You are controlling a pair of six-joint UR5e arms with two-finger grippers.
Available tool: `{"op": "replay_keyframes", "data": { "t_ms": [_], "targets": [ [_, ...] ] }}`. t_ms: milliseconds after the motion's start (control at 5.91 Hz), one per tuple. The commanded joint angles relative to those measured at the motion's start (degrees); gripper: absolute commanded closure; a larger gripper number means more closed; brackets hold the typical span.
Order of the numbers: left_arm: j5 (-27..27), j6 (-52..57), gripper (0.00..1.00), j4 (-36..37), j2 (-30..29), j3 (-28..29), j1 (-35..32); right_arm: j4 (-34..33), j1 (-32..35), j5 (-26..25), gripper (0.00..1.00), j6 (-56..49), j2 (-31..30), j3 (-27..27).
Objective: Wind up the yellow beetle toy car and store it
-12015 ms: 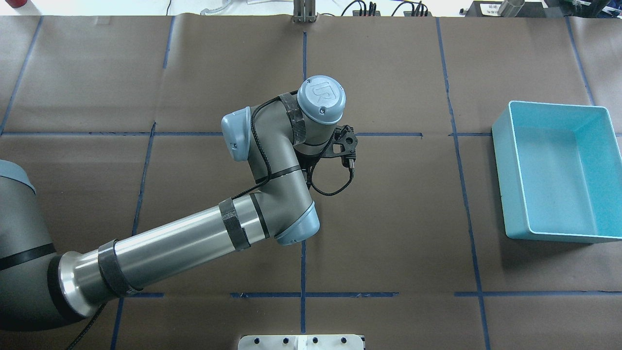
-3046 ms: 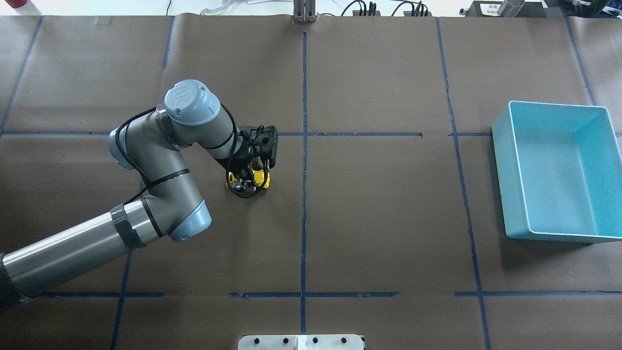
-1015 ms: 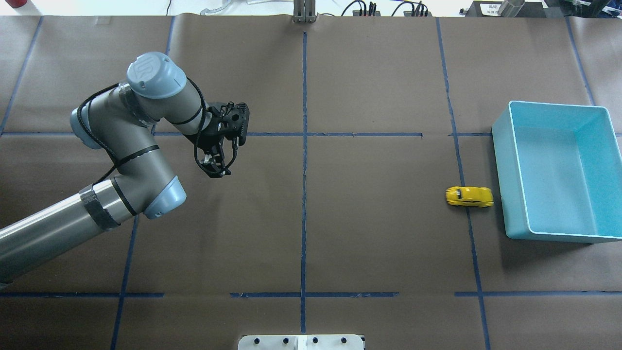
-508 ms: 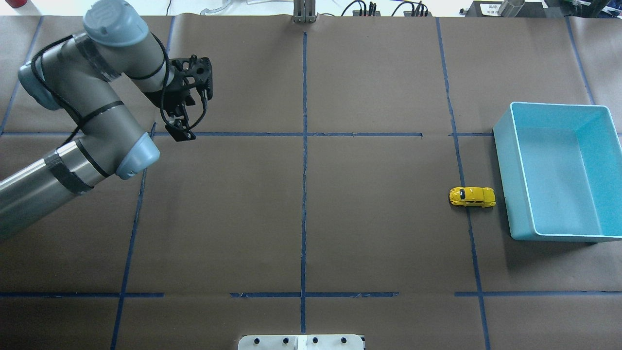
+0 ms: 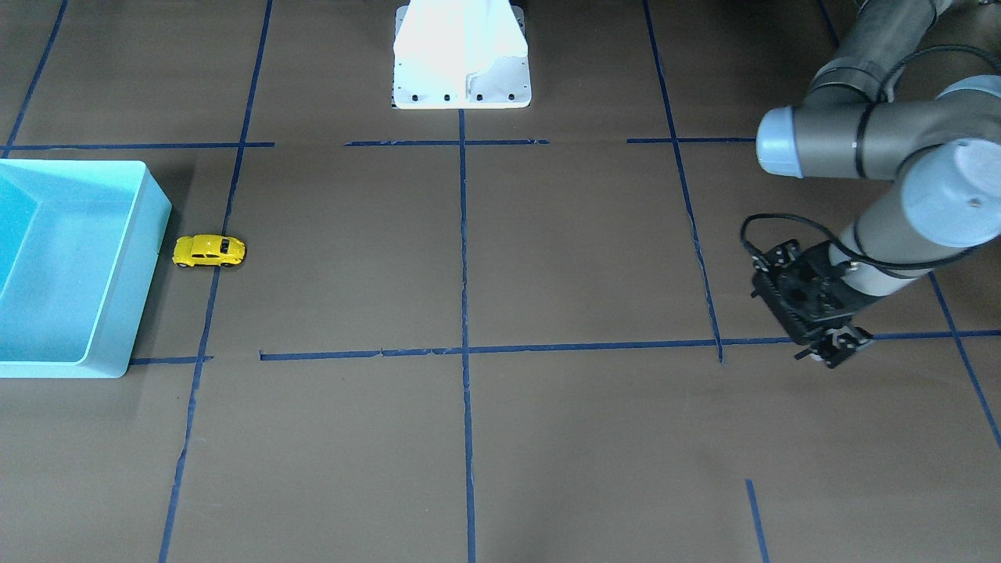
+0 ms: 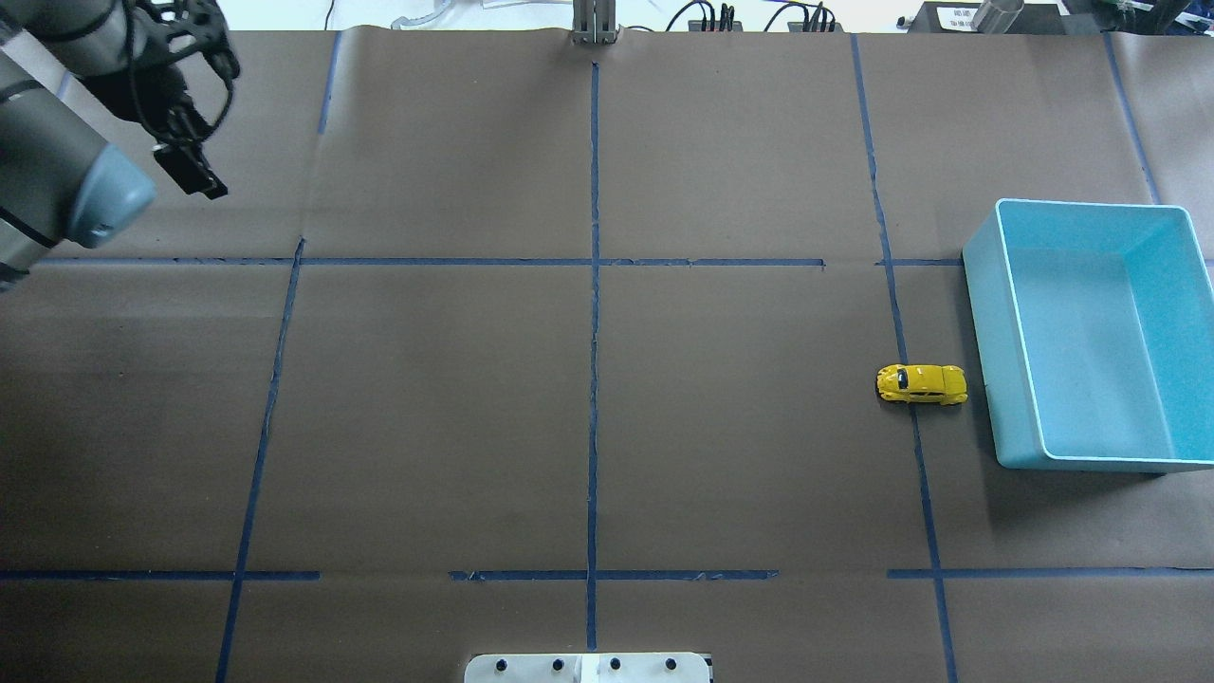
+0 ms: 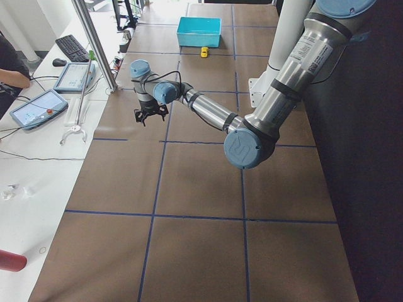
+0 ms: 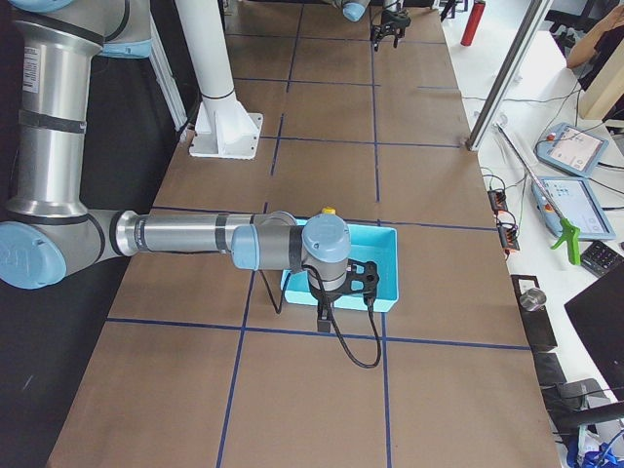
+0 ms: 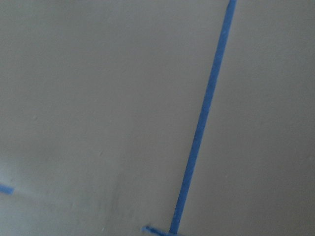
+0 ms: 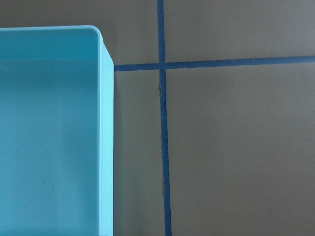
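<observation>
The car (image 6: 921, 384) sits on its wheels on the bench (image 6: 427, 398). It is on the robot's right side, right next to the blue bin (image 6: 1005, 379). It is outside the bin, near the middle of the bin's long wall. One end points at that wall, and I can see a thin strip of bench between them. A blue tape line (image 6: 906, 313) runs under the car.

I see nothing in the bin.

The left fingers (image 6: 194, 175) are far from the car, over the far left part of the bench. They hang above the bench and point down at it. From the front they look wide apart, with nothing between them. They hold nothing. The left wrist camera shows me only bare bench and a blue tape line, all a bit blurry.

The right fingers (image 8: 324, 318) show only from the side. They hang by the end of the bin away from the car, just at its wall. I cannot tell if they are apart or together. The right wrist camera looks down on one corner of the bin and the bench beside it.
</observation>
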Motion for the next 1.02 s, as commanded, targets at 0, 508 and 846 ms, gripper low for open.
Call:
{"op": "replay_keyframes", "data": {
  "t_ms": [0, 508, 846],
  "targets": [
    [0.3, -0.2, 0.00, 5.3, 4.0, 2.0, -9.3, 0.0, -0.1, -0.2, 0.00, 0.0, 0.1, -0.2],
    [1.7, -12.8, 0.00, 6.5, 9.6, 3.5, -15.4, -0.1, -2.4, -0.6, 0.00, -0.7, 1.5, -0.2],
    [-3.5, -27.1, 0.00, 6.1, 16.1, 3.5, -20.8, -0.5, -9.2, -3.0, 0.00, -0.1, 3.4, -1.0]
  ]
}}
